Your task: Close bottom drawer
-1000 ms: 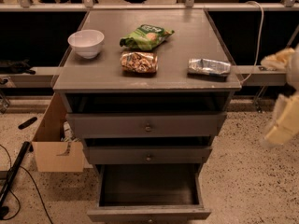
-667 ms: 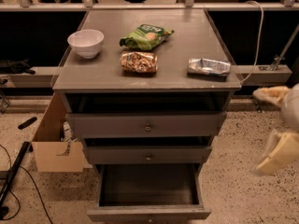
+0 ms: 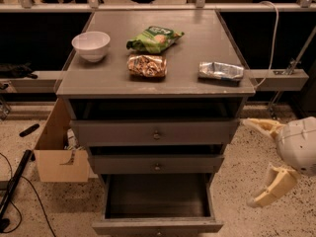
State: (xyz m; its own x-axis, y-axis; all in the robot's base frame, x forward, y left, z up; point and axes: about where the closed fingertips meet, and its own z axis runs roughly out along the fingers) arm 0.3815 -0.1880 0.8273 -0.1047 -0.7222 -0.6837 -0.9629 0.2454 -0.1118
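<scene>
The narrow grey-brown wooden bottom drawer (image 3: 148,226) sits at the bottom centre of the frame, pulled well out of the grey-brown wooden cabinet (image 3: 197,38). Its low flat front runs left to right along the lower edge of the frame and faces the viewer, while its deep dark box reaches back up the frame into the cabinet, open side upward. The box looks bare inside, though the shadow makes that hard to tell. Above it sit the mid-width drawer front (image 3: 123,165) and the widest drawer front (image 3: 197,132), each with a small round knob and each stepped slightly forward. The cream-coloured two-finger gripper (image 3: 248,163) hangs at the lower right of the frame, over the speckled floor (image 3: 232,157) and apart from the cabinet, level with the two lower drawers; its fingers (image 3: 273,186) are spread wide and hold nothing. On the cabinet top lie a white round bowl (image 3: 91,45) at the left, a green snack bag (image 3: 154,38) and a brown snack bag (image 3: 147,65) in the middle, and a silver foil packet (image 3: 221,71) at the right. A brown cardboard box (image 3: 59,152) stands on the floor just left of the cabinet.
</scene>
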